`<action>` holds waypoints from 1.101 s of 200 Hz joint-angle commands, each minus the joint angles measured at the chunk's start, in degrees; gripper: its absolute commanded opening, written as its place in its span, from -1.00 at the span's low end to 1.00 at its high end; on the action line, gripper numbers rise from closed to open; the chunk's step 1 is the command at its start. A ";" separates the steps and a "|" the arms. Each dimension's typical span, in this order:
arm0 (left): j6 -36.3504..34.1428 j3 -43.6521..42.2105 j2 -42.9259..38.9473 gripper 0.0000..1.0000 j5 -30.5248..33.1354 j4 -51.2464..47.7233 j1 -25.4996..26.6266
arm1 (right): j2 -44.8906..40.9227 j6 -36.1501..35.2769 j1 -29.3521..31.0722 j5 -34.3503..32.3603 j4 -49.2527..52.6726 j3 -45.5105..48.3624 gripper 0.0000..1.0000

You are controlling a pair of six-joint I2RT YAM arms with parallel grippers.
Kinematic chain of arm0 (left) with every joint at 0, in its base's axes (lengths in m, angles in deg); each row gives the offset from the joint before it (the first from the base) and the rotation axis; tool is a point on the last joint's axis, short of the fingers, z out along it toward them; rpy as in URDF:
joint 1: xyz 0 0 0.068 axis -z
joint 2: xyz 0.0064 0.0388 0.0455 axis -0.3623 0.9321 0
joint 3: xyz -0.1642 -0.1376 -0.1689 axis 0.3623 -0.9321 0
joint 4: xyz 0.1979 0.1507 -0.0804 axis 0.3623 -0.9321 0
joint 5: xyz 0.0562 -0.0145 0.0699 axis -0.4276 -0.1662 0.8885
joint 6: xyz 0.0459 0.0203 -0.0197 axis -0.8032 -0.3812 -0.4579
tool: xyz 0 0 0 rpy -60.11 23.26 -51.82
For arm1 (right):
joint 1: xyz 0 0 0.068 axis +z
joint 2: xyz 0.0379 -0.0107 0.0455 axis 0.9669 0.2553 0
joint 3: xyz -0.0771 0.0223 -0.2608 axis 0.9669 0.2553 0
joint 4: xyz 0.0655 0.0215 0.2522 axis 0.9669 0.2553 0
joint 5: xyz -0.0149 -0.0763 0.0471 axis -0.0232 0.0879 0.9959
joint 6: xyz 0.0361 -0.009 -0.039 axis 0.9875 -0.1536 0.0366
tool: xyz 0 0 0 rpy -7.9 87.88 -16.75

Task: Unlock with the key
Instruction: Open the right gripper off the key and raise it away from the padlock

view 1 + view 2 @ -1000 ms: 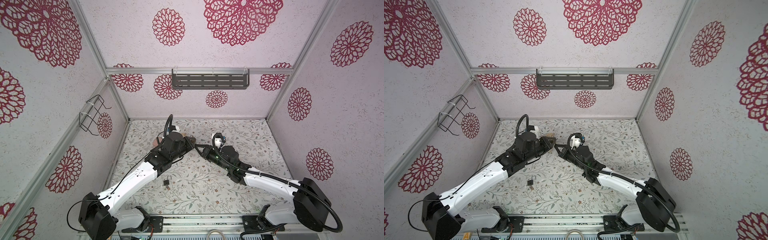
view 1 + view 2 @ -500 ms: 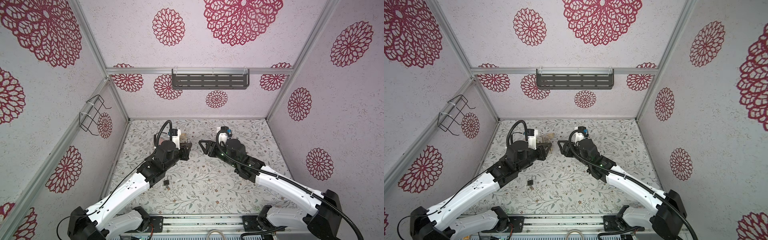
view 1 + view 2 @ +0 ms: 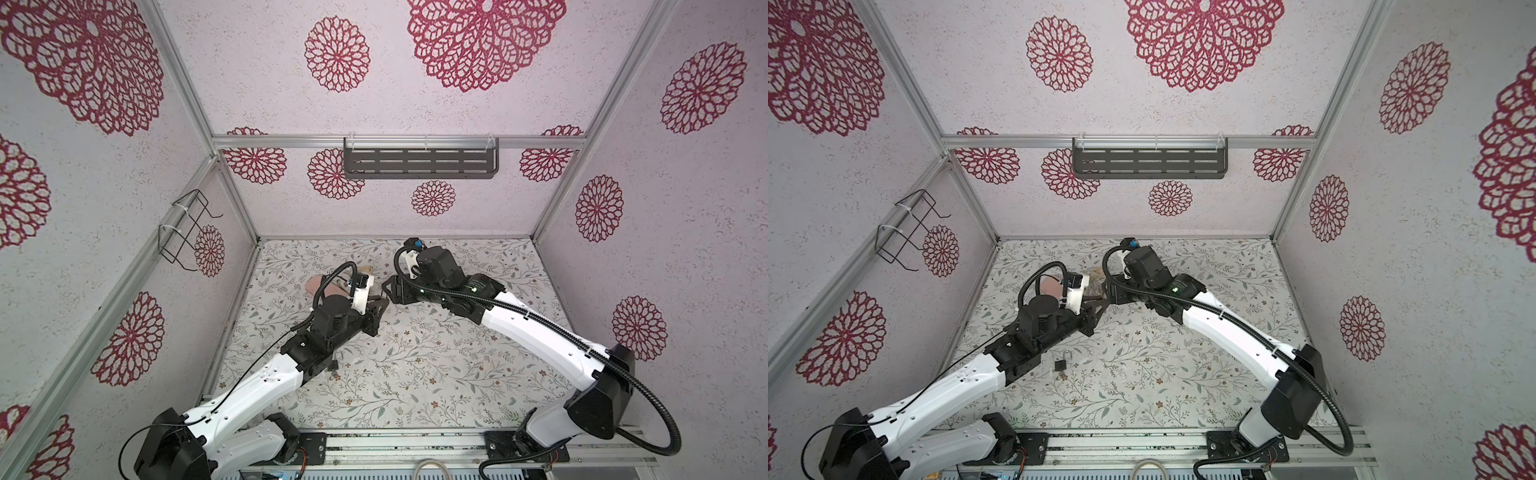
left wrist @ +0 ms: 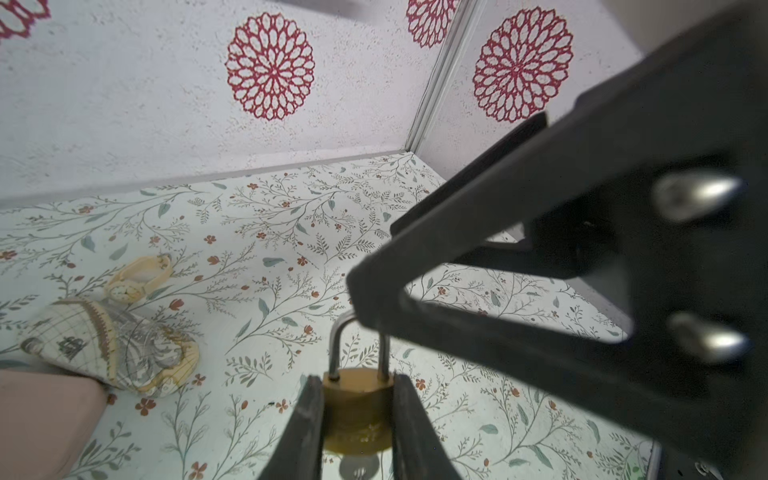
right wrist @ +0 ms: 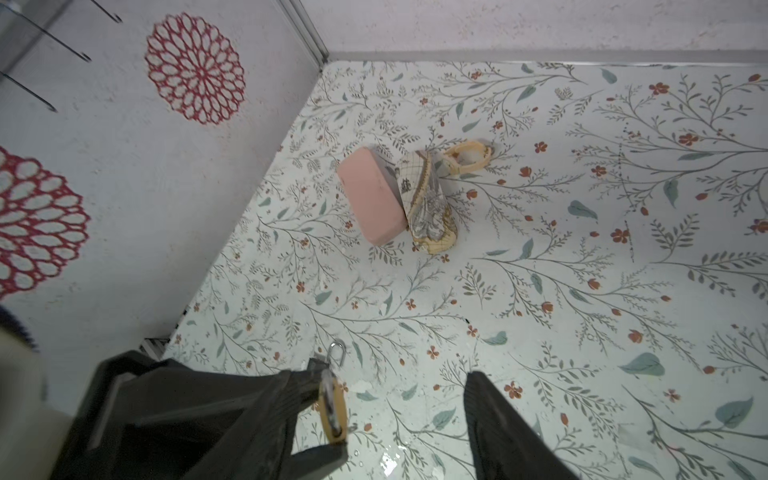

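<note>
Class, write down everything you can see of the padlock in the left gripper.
The padlock has a rounded brass-coloured body and a silver U-shaped shackle; both legs enter the body, so it looks shut. The left gripper clamps the body's sides, above the floral tabletop. A finger of the open right gripper hides the shackle's top in the left wrist view. No keyhole shows.

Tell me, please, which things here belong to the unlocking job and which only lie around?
For the job: padlock, clamped in the left gripper; right gripper, open beside it; key, seemingly in the padlock.

Lying about: small black padlock on the table; pink block; patterned pouch; yellow watch; wall shelf.
</note>
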 commanded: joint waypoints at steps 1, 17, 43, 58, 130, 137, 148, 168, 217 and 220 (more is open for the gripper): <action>-3.26 -0.10 0.09 -1.00 -0.83 2.90 0.24 | 1.22 -3.89 -0.24 -1.17 7.23 -4.93 0.32; -3.37 -0.01 0.19 -1.00 -0.99 2.76 0.28 | 2.93 -4.17 -0.31 -2.26 9.78 -7.15 0.32; -4.05 -0.01 0.12 -1.00 -1.03 2.33 0.53 | 5.56 -4.43 -0.40 -5.03 14.23 -10.97 0.33; -4.21 -0.19 0.26 -1.00 -0.71 2.44 0.52 | 7.09 -4.39 -0.64 -7.11 17.58 -13.39 0.34; -5.84 -0.10 1.42 -1.00 -1.83 3.20 0.90 | 13.62 -7.14 -1.22 -8.24 27.41 -23.31 0.35; -5.84 -0.10 1.51 -1.00 -1.78 3.22 0.94 | 14.07 -7.13 -1.36 -8.76 28.23 -24.00 0.35; -5.93 -0.18 1.57 -1.00 -1.42 3.37 1.01 | 14.54 -7.23 -1.69 -8.94 29.06 -24.66 0.35; -6.02 -0.27 1.68 -1.00 -1.06 3.48 1.03 | 14.51 -7.55 -2.06 -8.27 29.43 -25.06 0.36; -6.11 -0.19 2.12 -1.00 -0.67 3.81 1.02 | 13.08 -8.12 -3.06 -6.84 29.60 -24.09 0.37; -6.03 -0.19 2.14 -1.00 -0.52 3.84 1.03 | 12.83 -8.16 -3.11 -6.57 29.38 -23.89 0.37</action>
